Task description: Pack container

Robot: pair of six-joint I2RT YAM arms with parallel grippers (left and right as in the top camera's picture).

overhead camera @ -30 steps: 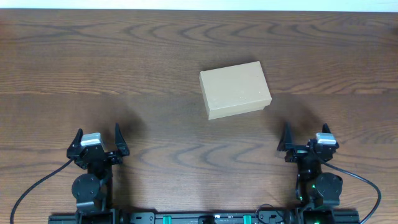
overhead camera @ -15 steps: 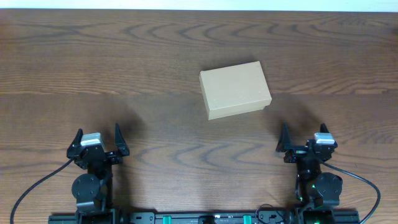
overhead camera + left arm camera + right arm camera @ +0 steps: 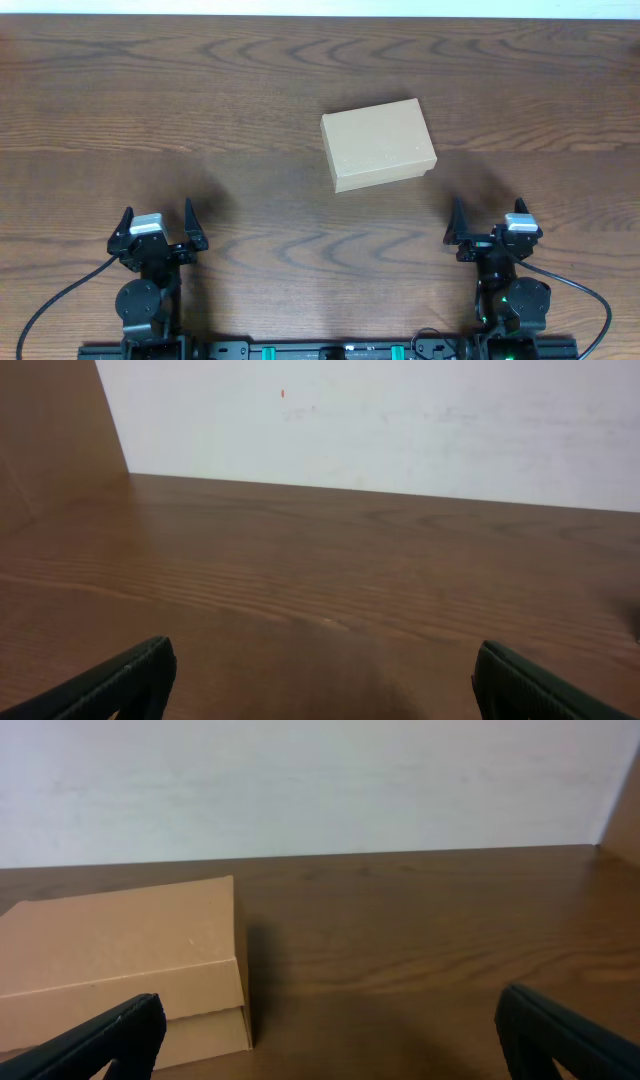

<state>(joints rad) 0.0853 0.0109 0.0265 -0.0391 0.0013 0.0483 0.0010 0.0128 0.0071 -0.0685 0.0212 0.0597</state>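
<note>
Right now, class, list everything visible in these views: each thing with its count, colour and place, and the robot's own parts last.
cardboard box: one, plain tan, lid shut, flat on the table a little right of centre, apart from both arms.
table: one, dark brown wood grain, under everything.
wall: one, white, behind the table's far edge.
left arm: one, black with a grey block, near edge at left; jaws open, empty.
right arm: one, black with a grey block, near edge at right; jaws open, empty.
</note>
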